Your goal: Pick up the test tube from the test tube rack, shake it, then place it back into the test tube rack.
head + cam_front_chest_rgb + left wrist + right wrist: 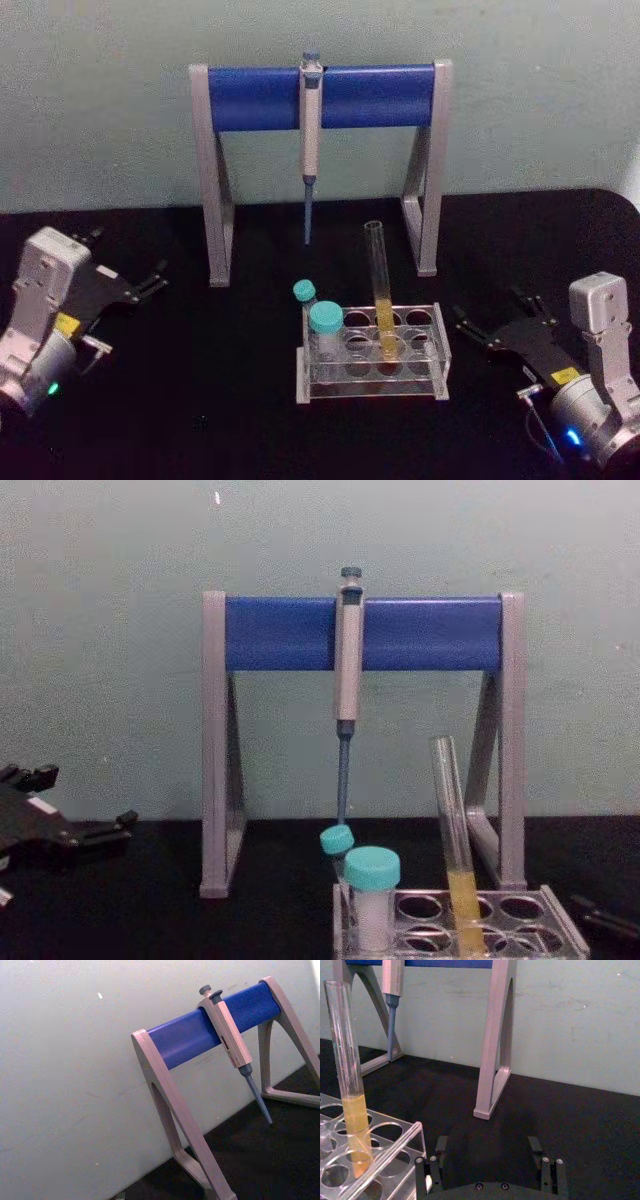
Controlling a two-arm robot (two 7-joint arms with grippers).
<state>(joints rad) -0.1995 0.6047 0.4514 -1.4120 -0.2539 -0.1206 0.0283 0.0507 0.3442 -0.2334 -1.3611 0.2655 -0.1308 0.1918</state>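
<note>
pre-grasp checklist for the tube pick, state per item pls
1. Test tube seated in the rack, leaning slightly: ok.
2. Tube open-topped, yellow liquid low in it: ok.
3. Right gripper open, empty, on the table right of the rack: ok.
4. Left gripper parked far left, fingers apart: ok.
5. Teal-capped vials sit left of the tube; the right-side path looks free: ok.
6. Pipette hangs on its stand behind: ok.
</note>
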